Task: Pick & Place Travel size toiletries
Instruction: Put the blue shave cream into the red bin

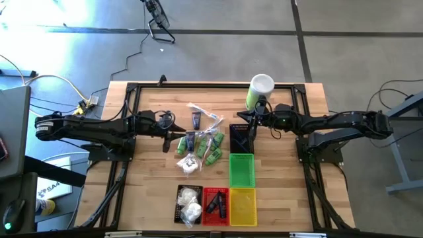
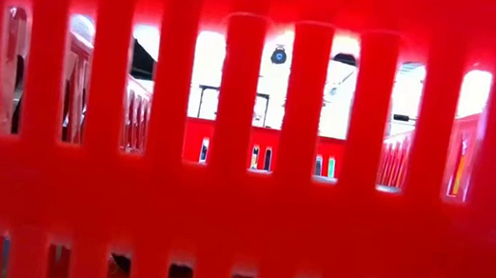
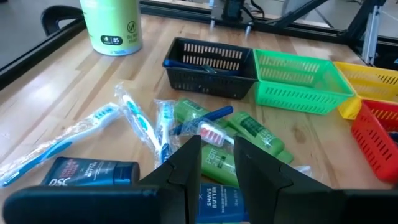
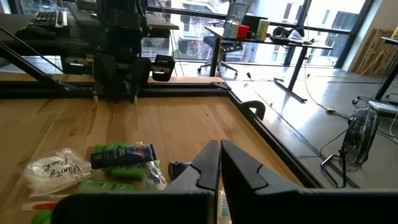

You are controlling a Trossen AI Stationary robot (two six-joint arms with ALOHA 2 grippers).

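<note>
The travel size toiletries lie in a pile point(image 1: 200, 142) at mid-table: green bottles point(image 3: 255, 132), clear-wrapped toothbrushes point(image 3: 134, 118), a dark blue tube point(image 3: 93, 173) and a white pouch point(image 4: 53, 168). At the pile's left edge my left gripper point(image 1: 180, 137) point(image 3: 217, 146) has its fingers a narrow gap apart, and nothing fills that gap. My right gripper point(image 1: 250, 121) point(image 4: 219, 149) hovers shut and holding nothing over the black basket point(image 1: 241, 137) right of the pile. My left gripper has the dark blue tube's labelled face point(image 3: 219, 200) beyond and below its two fingers. The fingers come from the table's left, slanting a little downward. The fingers themselves are in the air above the pile. The tube lies on the pile.
A tall green-and-white canister point(image 1: 260, 89) stands at the far edge. A green basket point(image 1: 242, 170) sits beside the black one. At the near edge stand a yellow basket point(image 1: 242, 205), a red one point(image 1: 215, 205) holding dark tubes and a black one point(image 1: 188, 203) holding white pouches. The red basket's wall point(image 2: 239, 205) fills the low view.
</note>
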